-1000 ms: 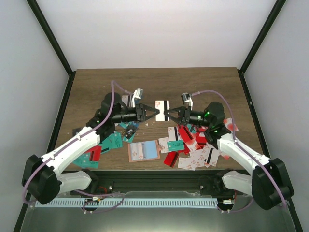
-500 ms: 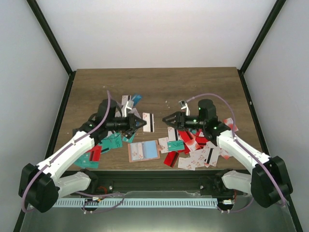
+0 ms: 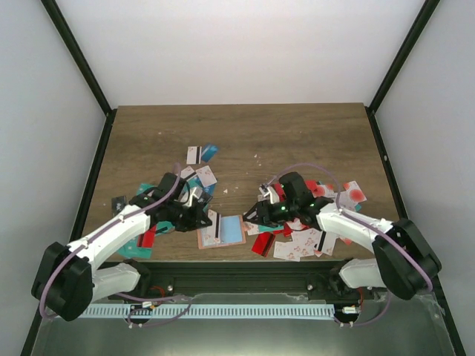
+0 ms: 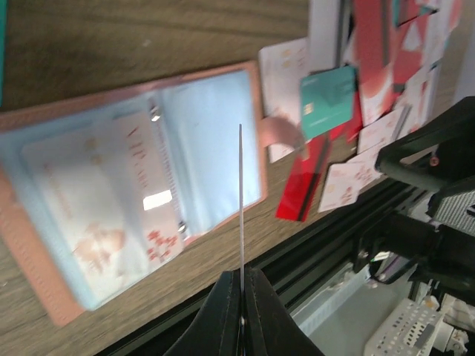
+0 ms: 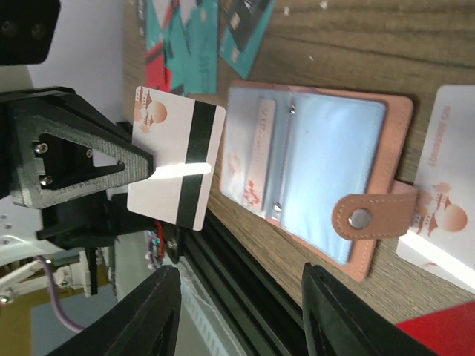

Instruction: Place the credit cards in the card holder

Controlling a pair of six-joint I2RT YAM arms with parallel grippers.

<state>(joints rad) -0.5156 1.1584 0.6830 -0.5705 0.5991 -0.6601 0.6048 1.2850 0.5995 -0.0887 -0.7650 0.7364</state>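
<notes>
The salmon-pink card holder (image 3: 231,231) lies open near the table's front edge, pale blue pockets up (image 4: 133,200), with one red-marked card in a pocket (image 5: 252,159). My left gripper (image 3: 208,221) is shut on a white credit card with a black stripe (image 5: 178,167). That card shows edge-on (image 4: 240,193) in the left wrist view and hangs over the holder's left half. My right gripper (image 3: 252,215) is open and empty just right of the holder, low over its snap tab (image 5: 371,219). More credit cards (image 3: 297,233) lie scattered to the right.
Teal, red and white cards are piled left of the holder (image 3: 167,215) and further back (image 3: 200,156). A teal card and red cards (image 4: 326,104) lie just beyond the holder's tab. The black front rail (image 3: 237,271) runs close to the holder.
Both arms have dropped from mid-air to the holder. The right gripper let go of the striped card and opened. The left gripper kept the card and carried it down over the holder.
</notes>
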